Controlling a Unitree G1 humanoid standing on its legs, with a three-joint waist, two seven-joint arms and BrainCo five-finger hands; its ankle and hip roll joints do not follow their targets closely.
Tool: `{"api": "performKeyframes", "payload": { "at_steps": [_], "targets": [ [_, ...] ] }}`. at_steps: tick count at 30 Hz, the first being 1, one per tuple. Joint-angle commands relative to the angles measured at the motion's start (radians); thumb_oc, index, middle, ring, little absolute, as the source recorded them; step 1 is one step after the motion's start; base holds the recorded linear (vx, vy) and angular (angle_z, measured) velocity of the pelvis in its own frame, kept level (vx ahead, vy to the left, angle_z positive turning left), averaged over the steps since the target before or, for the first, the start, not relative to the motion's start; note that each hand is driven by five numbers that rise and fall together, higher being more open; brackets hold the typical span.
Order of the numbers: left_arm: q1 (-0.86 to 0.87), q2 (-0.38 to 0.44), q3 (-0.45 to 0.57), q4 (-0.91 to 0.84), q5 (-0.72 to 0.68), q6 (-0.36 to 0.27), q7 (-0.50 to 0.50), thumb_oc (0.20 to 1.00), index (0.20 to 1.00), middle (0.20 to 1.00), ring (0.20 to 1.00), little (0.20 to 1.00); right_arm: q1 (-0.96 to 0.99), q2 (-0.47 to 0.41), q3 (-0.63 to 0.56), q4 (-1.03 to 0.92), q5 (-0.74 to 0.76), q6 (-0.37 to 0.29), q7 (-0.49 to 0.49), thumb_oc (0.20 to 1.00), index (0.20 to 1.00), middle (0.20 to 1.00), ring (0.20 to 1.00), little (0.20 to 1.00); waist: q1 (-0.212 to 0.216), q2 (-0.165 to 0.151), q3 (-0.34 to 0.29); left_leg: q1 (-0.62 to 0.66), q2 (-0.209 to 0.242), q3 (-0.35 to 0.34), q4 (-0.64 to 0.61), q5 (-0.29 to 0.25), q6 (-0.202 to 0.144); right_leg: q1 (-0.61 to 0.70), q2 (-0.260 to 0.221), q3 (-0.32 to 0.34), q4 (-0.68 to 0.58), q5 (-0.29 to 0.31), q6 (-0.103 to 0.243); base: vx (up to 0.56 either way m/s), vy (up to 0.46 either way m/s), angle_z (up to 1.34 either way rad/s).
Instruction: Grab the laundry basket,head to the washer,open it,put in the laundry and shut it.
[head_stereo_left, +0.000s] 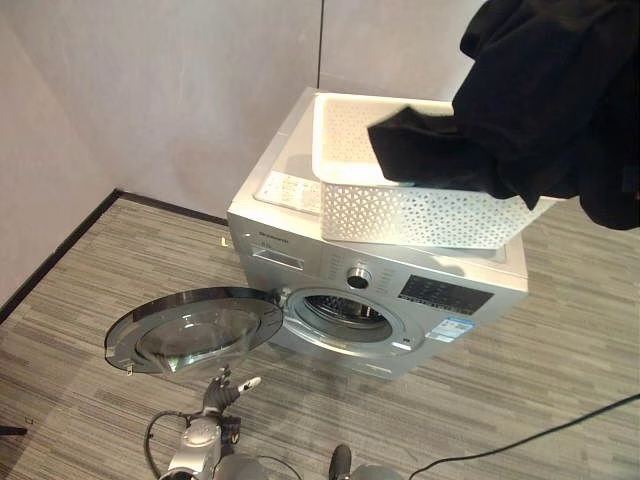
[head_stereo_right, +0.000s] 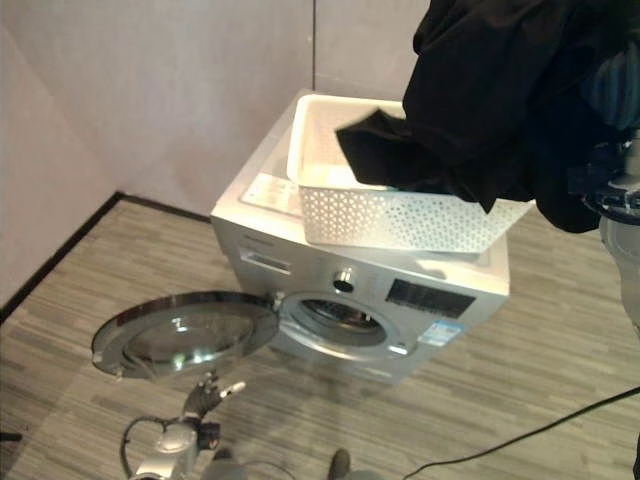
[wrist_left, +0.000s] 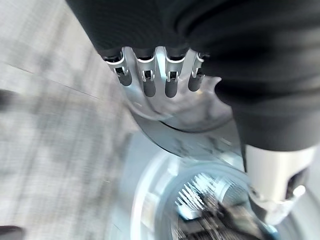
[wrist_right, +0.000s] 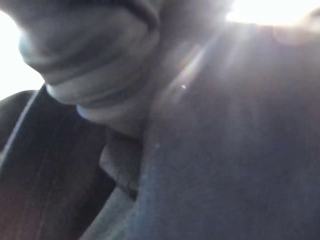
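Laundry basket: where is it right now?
The white laundry basket sits on top of the washer, at its right, black clothing hanging over its right end.

Silver front-load washer (head_stereo_right: 360, 300) stands on grey striped floor (head_stereo_right: 90, 360) near a pale wall corner. Its round door (head_stereo_right: 185, 333) is swung fully open to the left, drum opening (head_stereo_right: 343, 318) exposed. White perforated laundry basket (head_stereo_right: 400, 215) sits on the washer top, slightly overhanging the front edge. Black garment (head_stereo_right: 500, 90) is lifted above the basket at upper right, one end trailing into it. Left robot hand (head_stereo_right: 215, 393) low, just below the door, fingers look relaxed. Right robot hand probably under the cloth, hidden.
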Motion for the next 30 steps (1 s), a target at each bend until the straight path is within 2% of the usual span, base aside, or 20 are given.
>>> {"api": "performKeyframes", "payload": {
  "at_steps": [1,2,4,6,7,8,9,13,16,19,23,30],
  "targets": [
    [-0.048,0.073,-0.063,-0.091,0.136,-0.054,0.032,1.0,1.0,1.0,1.0,1.0,0.068,0.015,-0.127,-0.022,-0.029,-0.008,-0.039,0.2,0.2,0.2,0.2,0.2,-0.025,0.026,-0.105,0.047,0.009,0.107,-0.185,-0.021,0.066,0.024,-0.005,0.077,0.005,-0.12,0.085,0.03,0.137,0.67],
    [-0.047,0.074,-0.066,-0.093,0.138,-0.053,0.033,1.0,1.0,1.0,1.0,1.0,0.078,0.018,-0.136,-0.027,-0.029,-0.008,-0.038,0.2,0.2,0.2,0.2,0.2,-0.022,0.024,-0.107,0.046,0.008,0.108,-0.191,-0.014,0.067,0.021,-0.007,0.077,0.003,-0.114,0.085,-0.01,0.175,0.55],
    [-0.066,0.129,-0.106,-0.27,0.262,-0.063,0.03,1.0,1.0,1.0,1.0,1.0,0.145,0.044,-0.182,-0.073,-0.045,-0.023,-0.019,0.2,0.2,0.2,0.2,0.2,-0.034,0.046,-0.115,0.07,-0.033,0.122,-0.271,-0.086,0.069,0.012,-0.04,0.075,0.005,-0.09,0.108,-0.09,0.205,0.2],
    [-0.06,0.132,-0.105,-0.278,0.264,-0.058,0.029,1.0,1.0,1.0,1.0,1.0,0.149,0.047,-0.186,-0.077,-0.046,-0.022,-0.017,0.2,0.2,0.2,0.2,0.2,-0.03,0.044,-0.116,0.075,-0.035,0.126,-0.276,-0.087,0.072,0.012,-0.042,0.078,0.004,-0.089,0.111,-0.05,0.104,0.06],
    [-0.08,0.174,-0.119,-0.381,0.339,-0.066,0.019,1.0,1.0,1.0,1.0,1.0,0.163,0.064,-0.187,-0.089,-0.047,-0.026,-0.005,0.2,0.2,0.2,0.2,0.2,-0.034,0.062,-0.12,0.088,-0.051,0.133,-0.316,-0.11,0.075,0.003,-0.057,0.075,0.0,-0.072,0.124,-0.11,0.162,0.15],
    [-0.107,0.23,-0.126,-0.485,0.421,-0.079,0.023,1.0,1.0,1.0,1.0,1.0,0.174,0.079,-0.185,-0.09,-0.05,-0.026,0.003,0.2,0.2,0.2,0.2,0.2,-0.034,0.071,-0.121,0.097,-0.066,0.134,-0.343,-0.112,0.08,-0.005,-0.069,0.073,-0.002,-0.056,0.136,-0.14,0.196,0.08],
    [-0.119,0.251,-0.118,-0.544,0.446,-0.077,0.028,1.0,1.0,1.0,1.0,1.0,0.175,0.09,-0.18,-0.092,-0.055,-0.022,0.008,0.2,0.2,0.2,0.2,0.2,-0.033,0.069,-0.122,0.1,-0.076,0.134,-0.359,-0.111,0.084,-0.011,-0.078,0.075,-0.005,-0.044,0.144,-0.11,0.12,-0.01],
    [-0.15,0.278,-0.078,-0.688,0.435,-0.069,0.005,1.0,1.0,1.0,1.0,1.0,0.159,0.093,-0.154,-0.091,-0.06,0.001,0.04,0.2,0.2,0.2,0.2,0.2,-0.032,0.068,-0.126,0.106,-0.094,0.14,-0.376,-0.112,0.091,-0.015,-0.095,0.079,-0.015,-0.024,0.158,-0.05,0.049,-0.07],
    [-0.2,0.285,-0.059,-0.796,0.366,-0.047,-0.055,1.0,1.0,1.0,1.0,1.0,0.139,0.105,-0.125,-0.082,-0.036,0.023,0.079,0.2,0.2,0.2,0.2,0.2,-0.031,0.066,-0.131,0.106,-0.108,0.143,-0.379,-0.11,0.099,-0.014,-0.108,0.081,-0.018,-0.014,0.166,-0.04,0.03,-0.06],
    [-0.229,0.252,-0.065,-0.768,0.315,-0.006,-0.072,1.0,1.0,1.0,1.0,1.0,0.138,0.125,-0.108,-0.084,-0.023,0.04,0.098,0.2,0.2,0.2,0.2,0.2,-0.032,0.064,-0.131,0.106,-0.111,0.141,-0.381,-0.109,0.101,-0.015,-0.113,0.08,-0.016,-0.012,0.167,-0.02,0.003,-0.01],
    [-0.374,0.178,-0.151,-0.585,0.376,0.076,-0.056,1.0,1.0,1.0,1.0,1.0,0.13,0.157,-0.081,-0.113,-0.004,0.059,0.142,0.2,0.2,0.2,0.2,0.2,-0.047,0.064,-0.131,0.112,-0.113,0.139,-0.382,-0.112,0.103,-0.004,-0.12,0.078,-0.013,-0.018,0.169,-0.04,-0.007,0.0],
    [-0.53,0.101,-0.23,-0.464,0.336,0.104,-0.044,1.0,1.0,1.0,1.0,1.0,0.09,0.173,-0.005,-0.103,0.047,0.066,0.171,0.2,0.2,0.2,0.2,0.2,-0.048,0.067,-0.137,0.12,-0.118,0.128,-0.382,-0.11,0.105,0.024,-0.125,0.069,-0.018,-0.023,0.169,-0.01,-0.006,0.04]
  ]
}}
